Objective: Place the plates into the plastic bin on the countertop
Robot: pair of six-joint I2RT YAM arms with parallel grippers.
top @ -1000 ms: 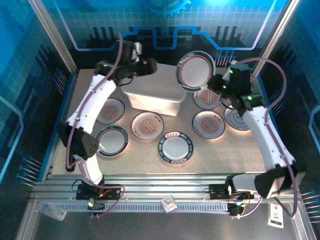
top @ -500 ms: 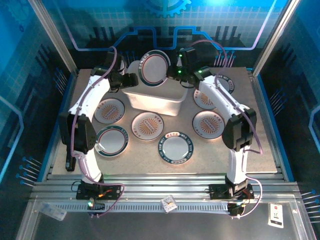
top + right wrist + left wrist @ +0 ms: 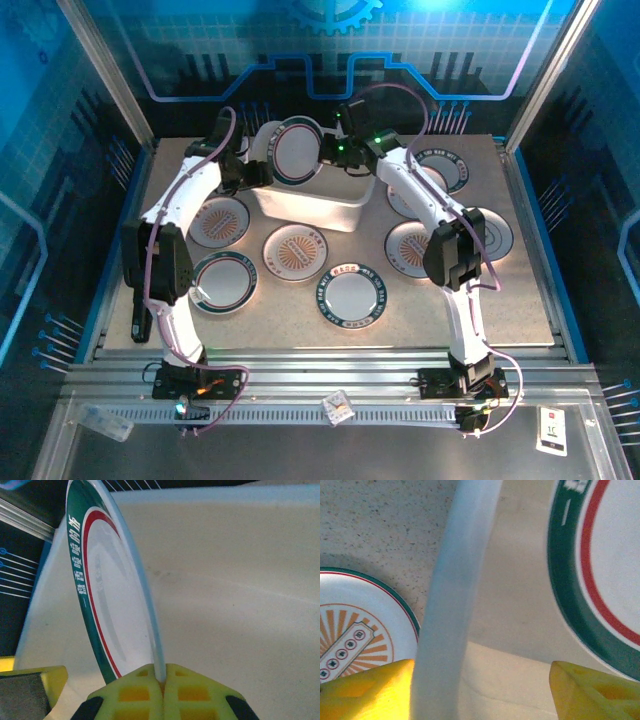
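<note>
Beige speckled countertop, blue-lit walls; right jaws pinch plate over bin; left jaws apart.

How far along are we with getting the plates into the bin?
Done: nothing yet; the plastic bin shows a bare floor where visible. In hand: the right gripper pinches a green-rimmed plate by its rim, tilted over the bin, while the open left gripper straddles the bin's left wall. Left: roughly eight plates lie on the countertop, some partly hidden by the right arm.
</note>
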